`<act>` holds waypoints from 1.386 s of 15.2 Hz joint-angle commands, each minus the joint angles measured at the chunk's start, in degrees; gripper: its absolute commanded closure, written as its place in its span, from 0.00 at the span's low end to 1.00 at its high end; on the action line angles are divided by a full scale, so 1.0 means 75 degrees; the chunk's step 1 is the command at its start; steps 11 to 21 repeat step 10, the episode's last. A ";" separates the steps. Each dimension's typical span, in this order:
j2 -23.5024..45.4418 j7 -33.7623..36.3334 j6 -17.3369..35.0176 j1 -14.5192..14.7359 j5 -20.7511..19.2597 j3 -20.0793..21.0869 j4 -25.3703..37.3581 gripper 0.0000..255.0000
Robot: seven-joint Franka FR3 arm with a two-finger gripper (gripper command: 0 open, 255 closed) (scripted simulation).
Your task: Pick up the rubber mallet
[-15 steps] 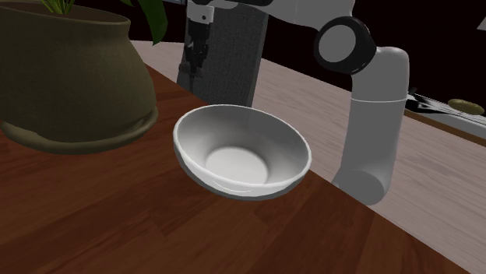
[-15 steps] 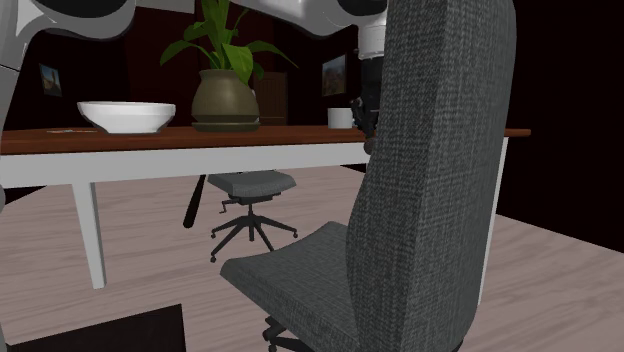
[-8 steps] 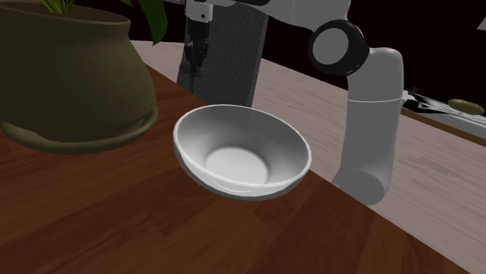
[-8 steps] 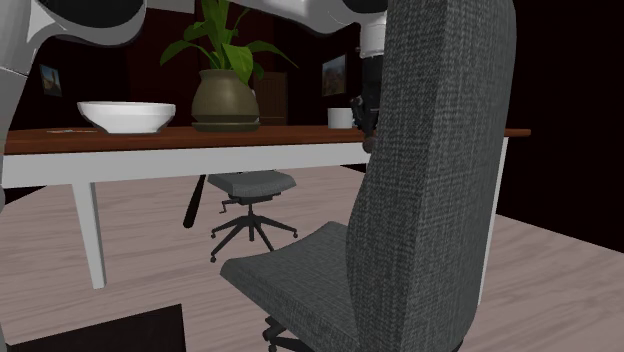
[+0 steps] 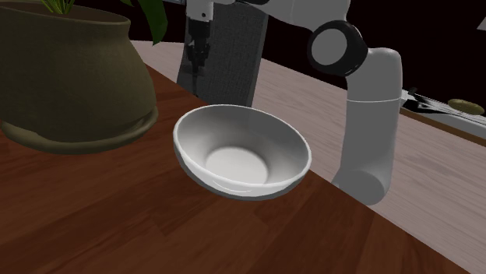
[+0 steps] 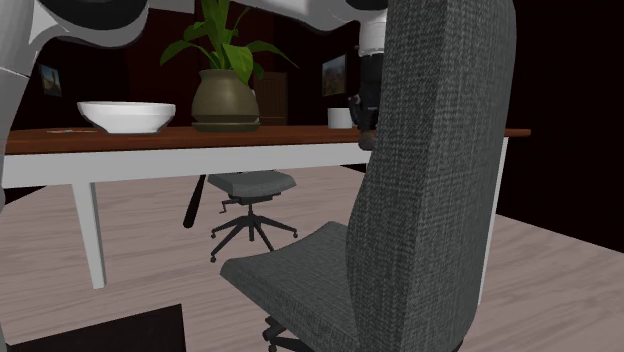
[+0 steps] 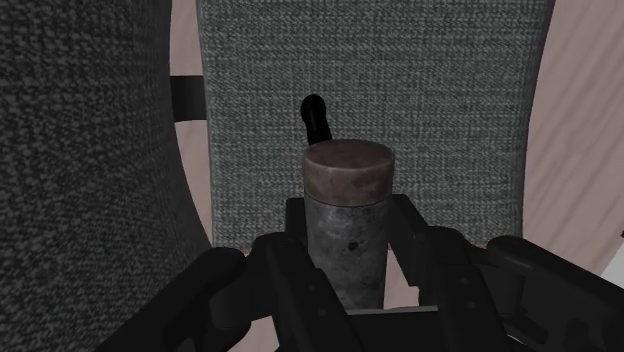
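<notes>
A white bowl (image 5: pixel 241 152) sits just beside an olive plant pot (image 5: pixel 70 78) on the wooden worktop (image 5: pixel 109 226); a grey fabric office chair (image 6: pixel 430 180) stands nearby.

A home office, by its wooden desk (image 6: pixel 250 140), grey swivel chairs (image 6: pixel 440 150), potted plant (image 6: pixel 225 98) and framed wall pictures (image 6: pixel 334 73).

grey office chair (image 6: pixel 430 180) standing in the foreground | white bowl (image 6: pixel 127 116), potted plant (image 6: pixel 225 98) and white cup (image 6: pixel 340 117) sitting on the wooden table (image 6: pixel 290 136) | gripper (image 6: pixel 365 110) hanging beside the cup, part-hiding behind the chair back | second chair (image 6: pixel 250 190) sitting under the table
</notes>
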 commanded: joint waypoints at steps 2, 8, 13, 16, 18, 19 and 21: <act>0.0009 0.0001 -0.0032 -0.0086 -0.0058 -0.0080 0.0463 1.00; 0.0493 -0.0026 -0.0962 -0.0003 -0.0077 -0.0127 0.1878 1.00; 0.0509 -0.0029 -0.0989 0.0004 -0.0074 -0.0136 0.1922 1.00; 0.0509 -0.0029 -0.0989 0.0004 -0.0074 -0.0136 0.1922 1.00; 0.0509 -0.0029 -0.0989 0.0004 -0.0074 -0.0136 0.1922 1.00; 0.0509 -0.0029 -0.0989 0.0004 -0.0074 -0.0136 0.1922 1.00; 0.0509 -0.0029 -0.0989 0.0004 -0.0074 -0.0136 0.1922 1.00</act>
